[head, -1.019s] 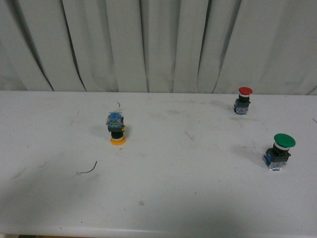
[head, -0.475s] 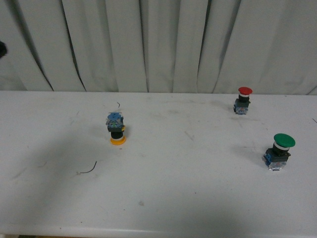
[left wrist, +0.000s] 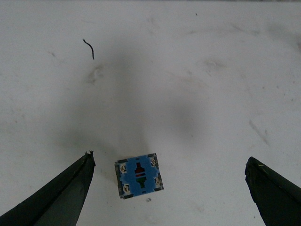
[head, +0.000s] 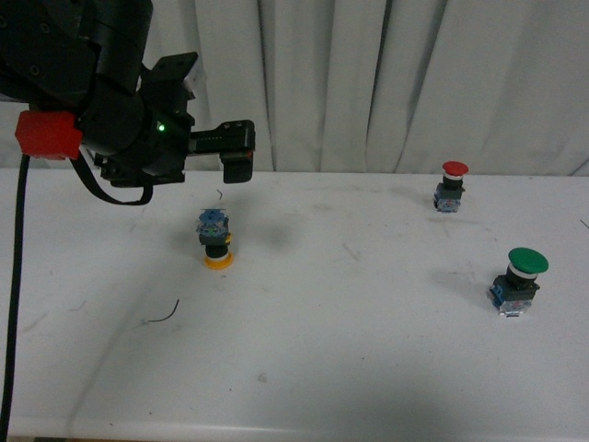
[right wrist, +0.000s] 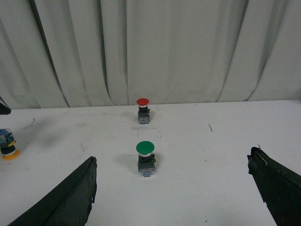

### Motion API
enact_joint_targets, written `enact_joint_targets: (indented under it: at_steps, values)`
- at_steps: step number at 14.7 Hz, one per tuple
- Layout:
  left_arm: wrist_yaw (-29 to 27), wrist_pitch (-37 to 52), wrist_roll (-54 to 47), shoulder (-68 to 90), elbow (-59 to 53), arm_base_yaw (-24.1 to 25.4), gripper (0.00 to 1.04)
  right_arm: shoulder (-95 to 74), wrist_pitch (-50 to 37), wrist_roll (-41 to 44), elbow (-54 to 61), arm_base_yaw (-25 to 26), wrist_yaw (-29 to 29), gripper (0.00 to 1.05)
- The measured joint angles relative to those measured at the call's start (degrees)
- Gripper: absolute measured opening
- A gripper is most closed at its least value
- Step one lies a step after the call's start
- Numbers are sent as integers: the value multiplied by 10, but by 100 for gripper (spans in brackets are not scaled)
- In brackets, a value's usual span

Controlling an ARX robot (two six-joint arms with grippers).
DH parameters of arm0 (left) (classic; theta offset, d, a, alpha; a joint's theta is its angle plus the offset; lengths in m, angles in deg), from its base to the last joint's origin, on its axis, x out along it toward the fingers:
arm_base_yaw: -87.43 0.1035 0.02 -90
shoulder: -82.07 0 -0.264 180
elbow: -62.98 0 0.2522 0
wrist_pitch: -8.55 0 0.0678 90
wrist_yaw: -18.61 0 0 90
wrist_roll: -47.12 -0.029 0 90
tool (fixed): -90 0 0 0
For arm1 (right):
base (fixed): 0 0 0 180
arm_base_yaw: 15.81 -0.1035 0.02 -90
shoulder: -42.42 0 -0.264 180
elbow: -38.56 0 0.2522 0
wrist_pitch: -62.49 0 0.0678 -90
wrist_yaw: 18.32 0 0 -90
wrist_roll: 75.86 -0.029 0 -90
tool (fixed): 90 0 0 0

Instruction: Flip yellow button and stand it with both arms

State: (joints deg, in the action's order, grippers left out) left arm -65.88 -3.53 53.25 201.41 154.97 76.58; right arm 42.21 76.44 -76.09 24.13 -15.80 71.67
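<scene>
1. The left arm (head: 101,101) hangs over the far left of the table (head: 304,368), its tip above and just behind the yellow button (head: 217,241). I judge it is placed there for a straight drop onto the button from above.
2. The left gripper (left wrist: 169,159) has its jaws spread wide with nothing in them. Its wrist view looks straight down, and the button lies between the two fingers but nearer one than the other. The gripper probably needs a small sideways shift to centre before closing.
3. A wire scrap (head: 164,313) lies on the table in front of the button and to its left, clear of it. It looks unlikely to get in the way.
4. The yellow button stands left of the table's centre, upside down, with its cap flat on the table and its blue block facing up. The broad cap keeps it steady as it sits, and this pose is why it needs a flip.
5. The red button (head: 453,187) and the green button (head: 520,281) stand cap-up on the right, well apart from the yellow one. They are not part of the task.
6. The right gripper (right wrist: 171,157) is out of the front view. Its jaws are wide open and empty. Its camera faces the green and red buttons, with the yellow one at the very edge of its view. I judge it is held back as the second hand for the turn-over.
</scene>
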Motion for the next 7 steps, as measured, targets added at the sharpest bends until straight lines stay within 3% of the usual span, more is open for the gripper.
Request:
enact_joint_targets:
  at_steps: [7]
  values:
    - [-28,-113,-25,80,84,-4,98,0,0,0,0,0,0,98]
